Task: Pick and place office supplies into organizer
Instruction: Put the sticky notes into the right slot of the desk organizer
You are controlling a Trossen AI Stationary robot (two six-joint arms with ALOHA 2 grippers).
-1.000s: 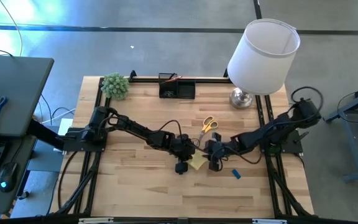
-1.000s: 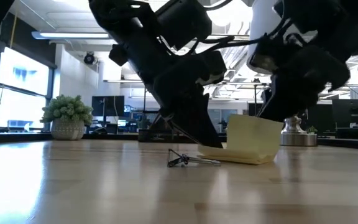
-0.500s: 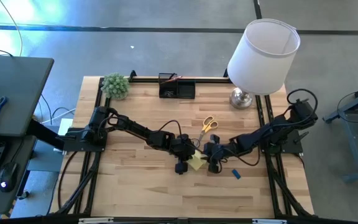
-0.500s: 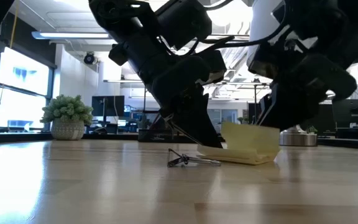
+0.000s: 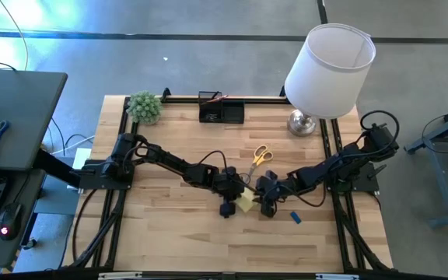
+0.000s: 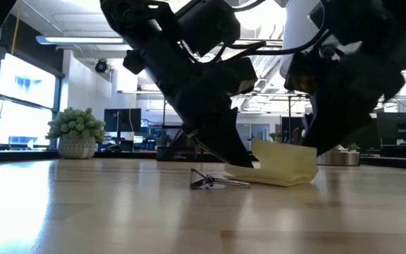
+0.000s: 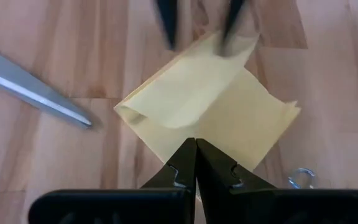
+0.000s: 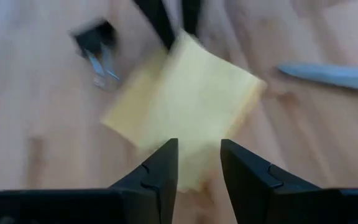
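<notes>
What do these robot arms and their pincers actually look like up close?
Both arms are black and jointed, with loose black cables looping along them. The left gripper and right gripper each have two slim, dark, tapering fingers with small notched teeth on the inner edges, mounted on a black crossbar.

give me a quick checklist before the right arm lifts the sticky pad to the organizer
1. Left gripper fingers shut, tips pinning the sticky pad: ok.
2. Right gripper fingers open, straddling the pad's corner: ok.
3. Right fingers closed on the pad: not ok.
4. Pad flat: not ok, top sheets curl up.
5. Binder clip clear of the pad: ok, beside it.
6. Organizer at the table's far edge, room inside: cannot tell.
</notes>
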